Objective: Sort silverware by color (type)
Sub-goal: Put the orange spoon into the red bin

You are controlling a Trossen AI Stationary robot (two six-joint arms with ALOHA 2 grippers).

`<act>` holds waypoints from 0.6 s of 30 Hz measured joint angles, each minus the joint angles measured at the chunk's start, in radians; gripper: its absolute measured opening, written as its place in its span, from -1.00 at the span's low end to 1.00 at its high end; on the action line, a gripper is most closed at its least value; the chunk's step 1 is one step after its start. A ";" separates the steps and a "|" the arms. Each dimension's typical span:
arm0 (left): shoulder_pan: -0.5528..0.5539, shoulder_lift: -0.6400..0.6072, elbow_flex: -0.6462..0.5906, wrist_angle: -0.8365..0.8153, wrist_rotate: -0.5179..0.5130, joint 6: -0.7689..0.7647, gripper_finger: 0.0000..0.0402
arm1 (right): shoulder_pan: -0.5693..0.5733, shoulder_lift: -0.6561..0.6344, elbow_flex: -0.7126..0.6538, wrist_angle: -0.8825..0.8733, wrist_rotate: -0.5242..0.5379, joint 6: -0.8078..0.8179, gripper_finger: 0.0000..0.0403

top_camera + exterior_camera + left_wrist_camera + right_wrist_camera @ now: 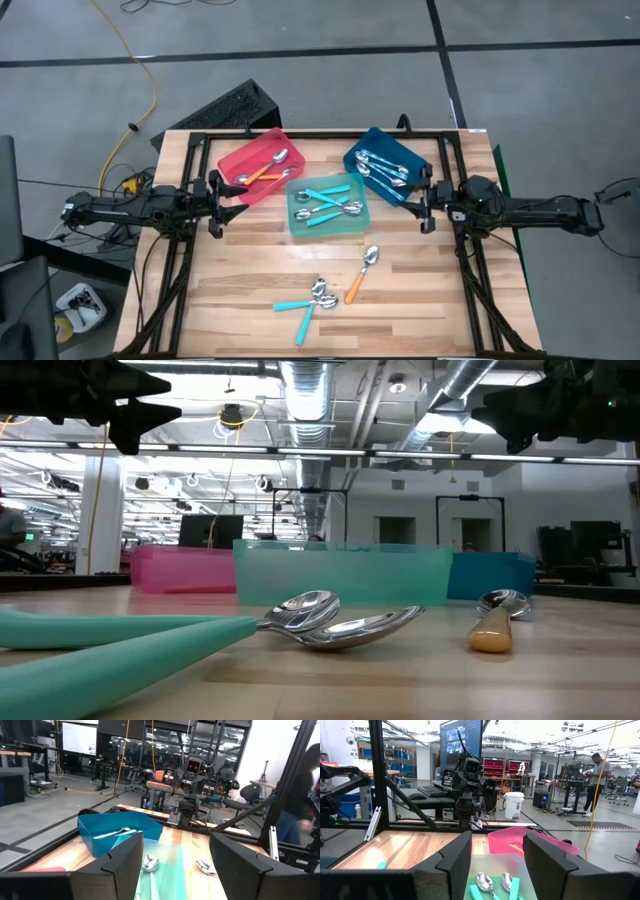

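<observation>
My left tool (238,194) open, hovering at left edge beside red tray (262,166). My right tool (412,201) open at right edge, just beside blue tray (386,165). Three trays crowd far half of worktop (420,285); teal tray (328,207) sits between my tools, well below straight line across. Near half mostly bare wood: only loose spoons (325,290) clustered at near centre. Free lanes down left and right sides. Black frame rails (460,180) border both sides.
</observation>
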 joint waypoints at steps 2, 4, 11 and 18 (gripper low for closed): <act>0.000 0.000 0.000 -0.001 0.000 -0.003 0.07 | 0.000 0.000 0.000 -0.003 0.000 0.000 -0.01; 0.000 0.000 0.000 -0.004 0.000 -0.003 0.07 | 0.000 0.001 0.001 -0.014 0.000 0.000 -0.01; 0.000 0.000 0.000 -0.005 0.000 -0.005 0.07 | 0.000 0.001 0.001 -0.032 0.000 0.027 -0.01; 0.000 0.000 0.000 -0.014 0.000 -0.005 0.07 | 0.000 0.001 0.001 -0.033 0.000 0.027 -0.01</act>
